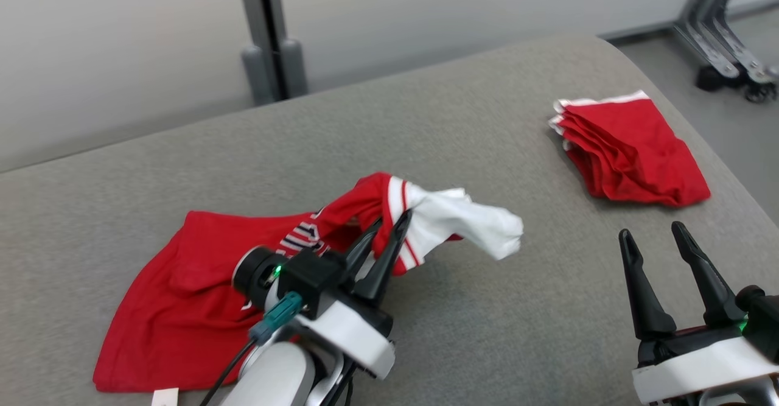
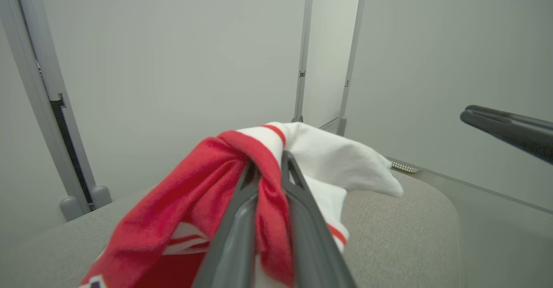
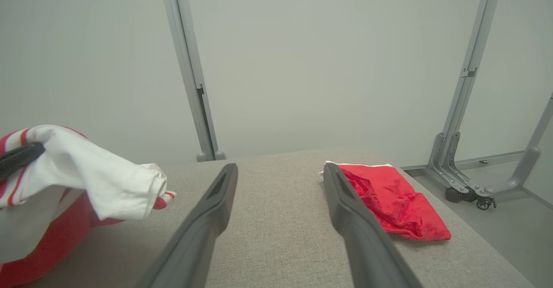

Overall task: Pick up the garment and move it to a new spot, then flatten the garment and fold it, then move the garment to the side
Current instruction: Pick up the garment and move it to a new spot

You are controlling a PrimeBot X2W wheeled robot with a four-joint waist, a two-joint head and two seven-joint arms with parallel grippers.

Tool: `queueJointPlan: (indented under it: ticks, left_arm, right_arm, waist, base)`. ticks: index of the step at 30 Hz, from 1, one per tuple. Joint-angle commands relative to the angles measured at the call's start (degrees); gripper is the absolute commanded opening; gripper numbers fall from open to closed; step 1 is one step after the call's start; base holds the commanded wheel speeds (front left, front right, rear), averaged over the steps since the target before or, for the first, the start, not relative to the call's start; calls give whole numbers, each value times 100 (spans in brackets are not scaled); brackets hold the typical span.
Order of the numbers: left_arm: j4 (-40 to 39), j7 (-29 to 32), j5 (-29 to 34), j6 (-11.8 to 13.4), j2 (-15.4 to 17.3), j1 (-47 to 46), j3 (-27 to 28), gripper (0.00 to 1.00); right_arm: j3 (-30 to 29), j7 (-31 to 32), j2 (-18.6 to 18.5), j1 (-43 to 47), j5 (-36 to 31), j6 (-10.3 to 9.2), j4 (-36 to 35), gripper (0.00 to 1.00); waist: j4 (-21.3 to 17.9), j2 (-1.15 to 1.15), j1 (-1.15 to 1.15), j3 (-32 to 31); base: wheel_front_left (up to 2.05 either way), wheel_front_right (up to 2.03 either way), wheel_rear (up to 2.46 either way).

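Garment (image 1: pixel 201 290): red body spread near-left on grey tabletop (image 1: pixel 499 333), per head view | left wrist view: left gripper (image 2: pixel 268 163) jaws pinched on its red fold, white sleeve lifted | right gripper (image 1: pixel 651 232): jaws wide apart, empty, near right.

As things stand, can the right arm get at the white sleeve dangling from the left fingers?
Probably yes. The right fingers are open, bare grey surface lies between them and the white sleeve, and the left fingers hold the garment with that sleeve pointing toward them.
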Motion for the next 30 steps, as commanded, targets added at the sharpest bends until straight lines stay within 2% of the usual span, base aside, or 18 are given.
queueJointPlan:
  ticks: [1, 4, 5, 7, 8, 9, 14, 17, 25, 30]
  left_arm:
    - [95, -39, -59, -1, 23, -216, -76, 0]
    - [467, -63, -92, 53, 29, -549, -326, 0]
    - [592, -71, -94, 50, 21, -647, -410, 3]
    - [877, -77, -141, 39, 24, -754, -534, 44]
    - [1035, -56, -138, 36, 28, -792, -589, 79]
    - [1138, -104, -162, 31, 25, -832, -619, 100]
    - [1378, -381, -168, -5, 23, -847, -776, 100]
    - [1245, -556, -230, 96, 58, -705, -642, 100]
    - [569, -730, -486, 712, 388, -364, 388, 100]
    - [378, -741, -609, 892, 684, -112, 1034, 100]
  right_arm:
    - [4, -59, 43, -85, 24, 0, 11, 100]
    - [-6, -160, 110, -129, 40, 0, 49, 100]
    - [7, -196, 130, -145, 53, 0, 67, 100]
    - [13, -271, 165, -186, 52, 0, 126, 100]
    - [11, -307, 180, -214, 56, 0, 150, 100]
    - [12, -338, 194, -229, 55, 0, 178, 100]
    - [26, -409, 192, -300, 7, 0, 278, 100]
    - [14, -415, 143, -319, -9, 0, 299, 100]
    - [-66, -278, 41, -248, -68, 0, 213, 100]
    - [-59, -170, -31, -183, -70, 0, 169, 100]
  waist:
    - [-431, 0, 0, 446]
    - [-606, 0, 0, 700]
    - [-637, 0, 0, 782]
    - [-663, 0, 0, 891]
    - [-661, 0, 0, 942]
    - [-648, 0, 0, 972]
    - [-417, 0, 0, 970]
    - [-205, 0, 0, 856]
    - [455, 0, 0, 523]
    - [794, 0, 0, 268]
  base:
    - [0, 0, 0]
    - [0, 0, 0]
    - [0, 0, 0]
    - [0, 0, 0]
    - [0, 0, 0]
    - [0, 0, 0]
    - [0, 0, 0]
    - [0, 0, 0]
    - [0, 0, 0]
    - [0, 0, 0]
